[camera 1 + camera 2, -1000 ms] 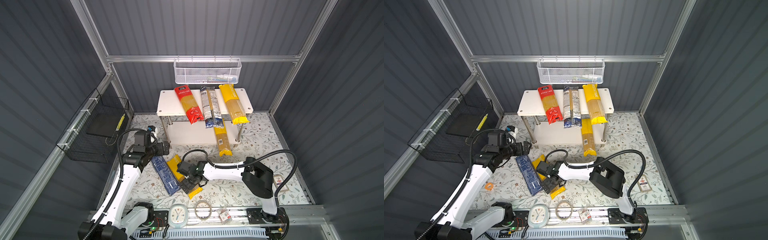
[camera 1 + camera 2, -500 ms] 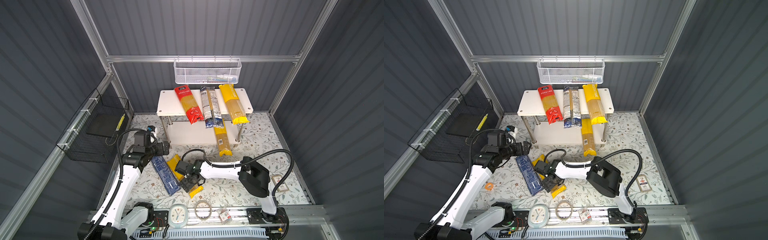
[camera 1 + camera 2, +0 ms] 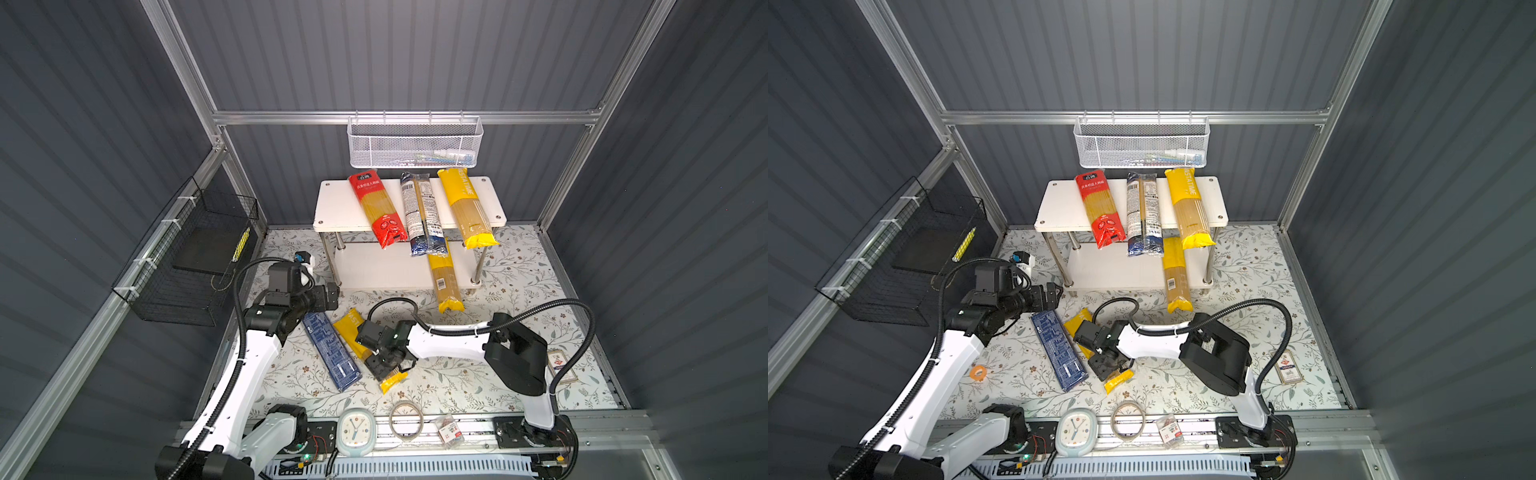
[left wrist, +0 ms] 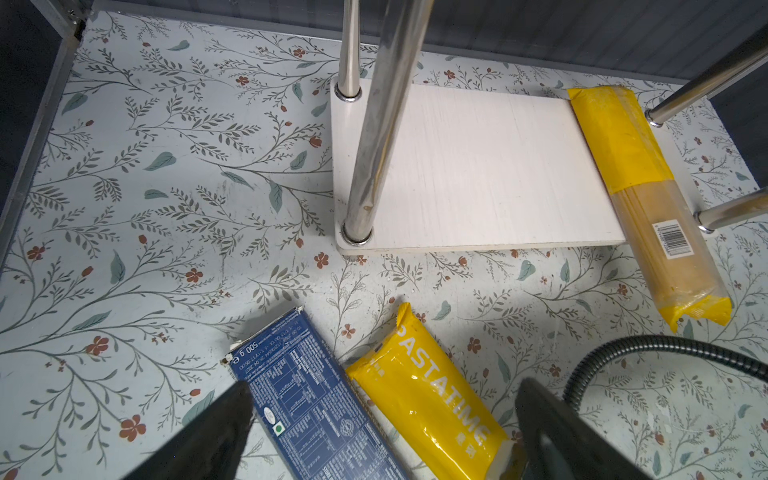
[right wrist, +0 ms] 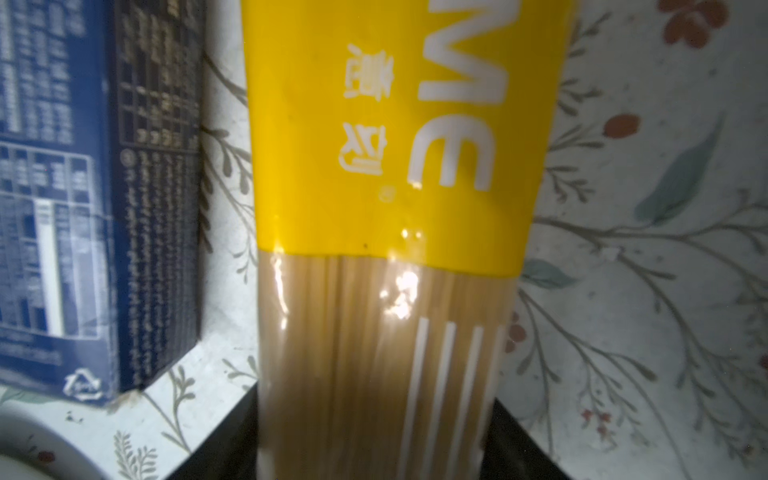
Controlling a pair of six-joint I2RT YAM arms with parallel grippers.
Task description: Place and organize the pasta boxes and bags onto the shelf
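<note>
On the floral floor a yellow PASTATIME bag point(image 3: 351, 332) lies beside a dark-blue box point(image 3: 330, 351). My right gripper point(image 3: 384, 365) is down over the bag's clear middle. In the right wrist view its fingers are at both sides of the bag point(image 5: 386, 208), and the gripper point(image 5: 376, 440) is closing on it. My left gripper point(image 4: 384, 388) hangs open above the far ends of the box point(image 4: 316, 407) and the bag point(image 4: 432, 395). The shelf point(image 3: 340, 208) carries a red bag point(image 3: 376, 208), a clear bag with dark-blue ends point(image 3: 419, 212) and a yellow bag point(image 3: 465, 208) on top. Another yellow bag point(image 3: 446, 274) overhangs its lower board.
A white mesh basket point(image 3: 415, 143) hangs on the back wall and a black wire basket point(image 3: 195, 262) on the left wall. A clock point(image 3: 355, 430), a tape ring point(image 3: 406, 422) and a small packet point(image 3: 449, 430) line the front rail. A card point(image 3: 561, 365) lies at the right.
The right gripper's jaws have begun closing on the yellow bag on the floor. The left arm has stayed still.
</note>
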